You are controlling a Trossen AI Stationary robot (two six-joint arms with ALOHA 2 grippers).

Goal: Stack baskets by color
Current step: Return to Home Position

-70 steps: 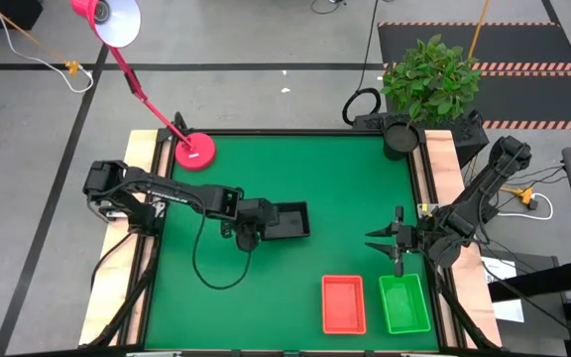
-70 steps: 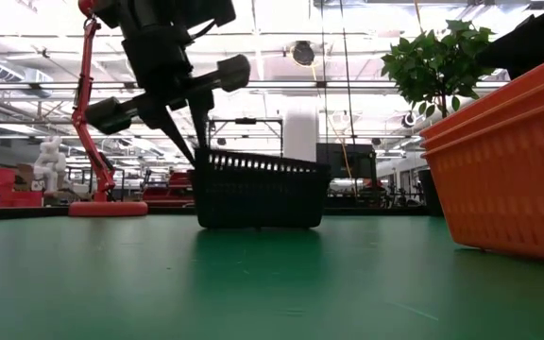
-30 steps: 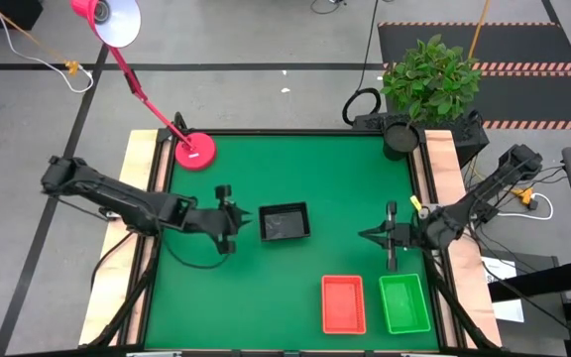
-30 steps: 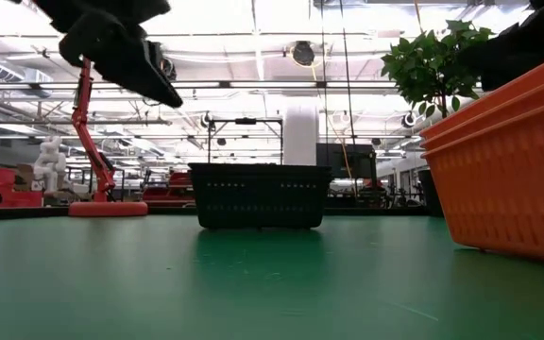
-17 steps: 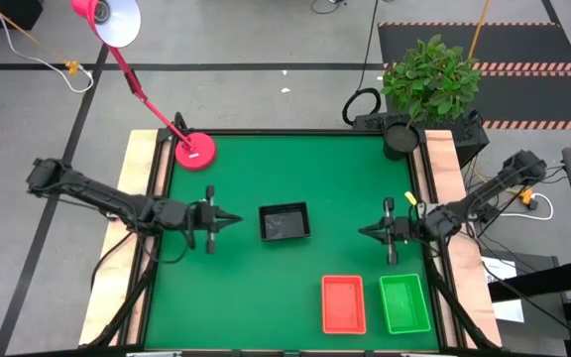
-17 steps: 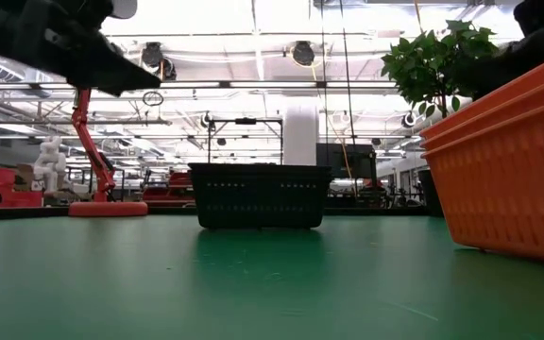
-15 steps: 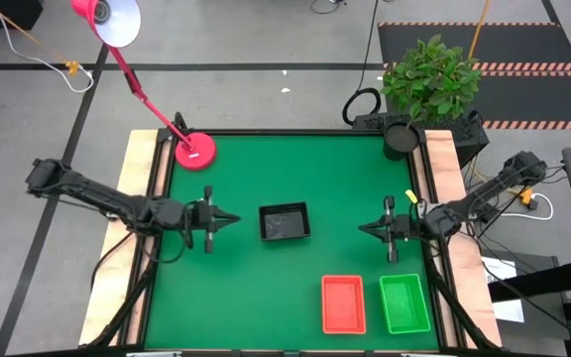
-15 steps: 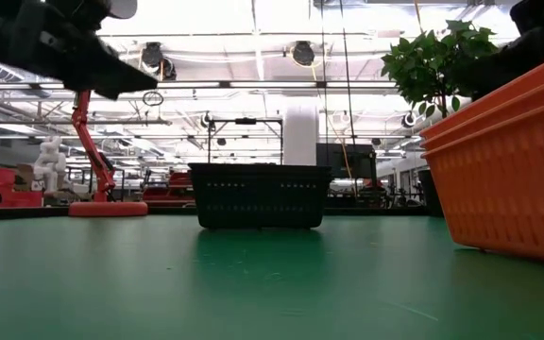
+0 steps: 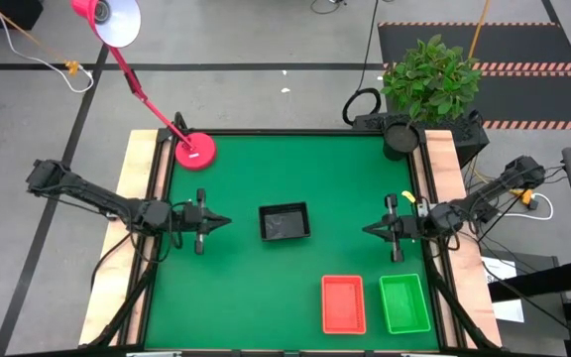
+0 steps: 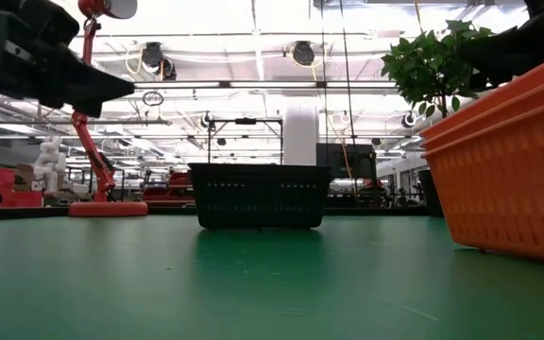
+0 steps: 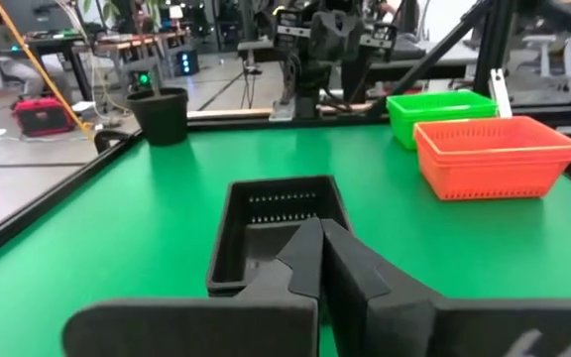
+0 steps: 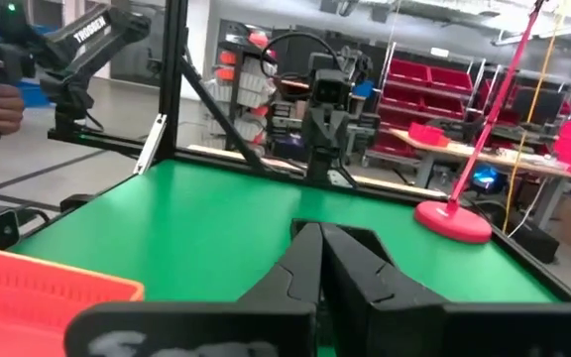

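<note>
A black basket (image 9: 285,222) rests on its base in the middle of the green table, also in the low view (image 10: 260,195) and left wrist view (image 11: 281,223). Nested red-orange baskets (image 9: 343,303) and a green basket (image 9: 404,303) stand side by side at the near right edge. My left gripper (image 9: 228,222) hovers level to the left of the black basket, shut and pointing at it, with nothing held (image 11: 317,238). My right gripper (image 9: 366,230) hovers level to the basket's right, shut and empty (image 12: 317,233).
The pink lamp base (image 9: 195,151) stands at the far left corner, with its arm leaning out over the table's edge. A potted plant (image 9: 429,79) stands past the far right corner. Bare green mat (image 9: 236,297) lies near and to the left of the black basket.
My left gripper has drawn back from the black basket toward the table's left edge, risen and tipped up from slanting down to level. The black basket has stayed where it was.
</note>
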